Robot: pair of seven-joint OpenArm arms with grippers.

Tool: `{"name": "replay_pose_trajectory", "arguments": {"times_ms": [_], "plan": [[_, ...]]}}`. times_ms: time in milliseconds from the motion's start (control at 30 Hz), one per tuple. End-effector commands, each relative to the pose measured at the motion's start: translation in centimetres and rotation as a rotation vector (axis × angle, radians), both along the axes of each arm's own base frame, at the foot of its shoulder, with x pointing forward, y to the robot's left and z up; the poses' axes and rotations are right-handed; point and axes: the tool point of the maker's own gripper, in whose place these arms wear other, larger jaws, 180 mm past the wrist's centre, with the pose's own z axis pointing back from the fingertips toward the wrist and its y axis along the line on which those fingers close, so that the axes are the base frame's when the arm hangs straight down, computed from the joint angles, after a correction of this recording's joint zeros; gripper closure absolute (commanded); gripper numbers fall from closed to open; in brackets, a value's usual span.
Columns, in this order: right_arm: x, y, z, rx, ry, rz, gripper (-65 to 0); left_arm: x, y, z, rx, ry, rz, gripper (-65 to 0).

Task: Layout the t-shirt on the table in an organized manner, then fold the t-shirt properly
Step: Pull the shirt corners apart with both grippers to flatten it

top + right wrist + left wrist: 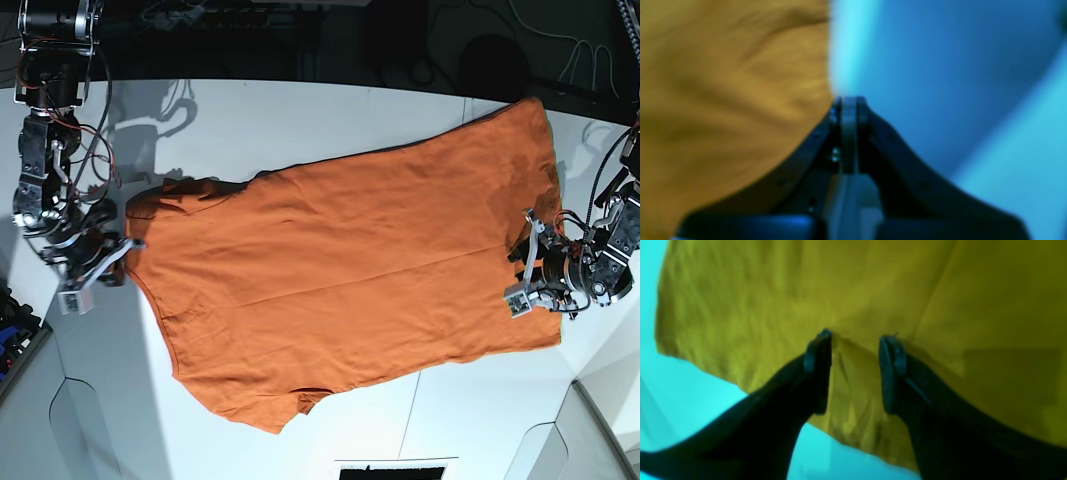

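The orange t-shirt (340,270) lies spread nearly flat on the white table (300,110), long axis left to right and slightly tilted. My left gripper (525,265) is at the shirt's right end. In the left wrist view it (856,340) is open, both fingertips (821,340) above the cloth (773,290) with a low ridge of cloth between them. My right gripper (128,245) is at the shirt's left edge. In the right wrist view it (848,103) is shut, tip right at the cloth's edge (723,83). No cloth shows between its jaws.
Beyond the table's far edge is a dark area with cables (540,40). A blue object (15,330) sits off the left side. A black item (390,468) lies at the near edge. Bare tabletop surrounds the shirt (480,420).
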Motion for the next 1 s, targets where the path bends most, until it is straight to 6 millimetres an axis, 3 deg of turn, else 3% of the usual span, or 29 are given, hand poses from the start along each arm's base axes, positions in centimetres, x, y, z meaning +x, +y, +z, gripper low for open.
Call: {"name": "replay_pose_trajectory", "arguments": {"times_ms": [0,100,200,300,400,600,867,967], "plan": [[1.2,-1.7,2.9,-0.012,-0.072,-0.039,-5.5,1.5,0.4,2.1,-0.013,-0.049,0.012,-26.0],[0.6,-3.7,4.6,0.013,-0.078,-0.090,-10.0,1.3,-0.4,2.3,-0.046,-0.027,0.029,-26.0],[-0.6,-3.3,4.6,0.110,-0.057,-0.032,-18.3,1.0,-1.1,2.4,-0.081,-0.012,0.040,-26.0],[-2.9,-1.8,2.7,0.173,0.016,0.039,-26.7,1.0,-1.6,2.4,-0.113,-0.009,0.047,-26.0],[-5.5,-0.9,0.5,0.224,0.069,0.059,-30.4,1.0,-1.9,2.4,-0.124,-0.007,0.049,-26.0],[-8.9,0.9,-2.3,0.313,0.131,0.060,-30.6,1.0,-2.0,2.5,-0.135,-0.006,0.052,-26.0],[-8.8,7.0,-3.7,0.418,0.122,0.104,-30.2,1.0,-2.3,2.5,-0.155,-0.004,0.057,-26.0],[-8.7,8.5,-3.9,0.426,0.117,0.121,-20.1,1.0,-2.4,2.5,-0.156,-0.003,0.056,-26.0]]}}
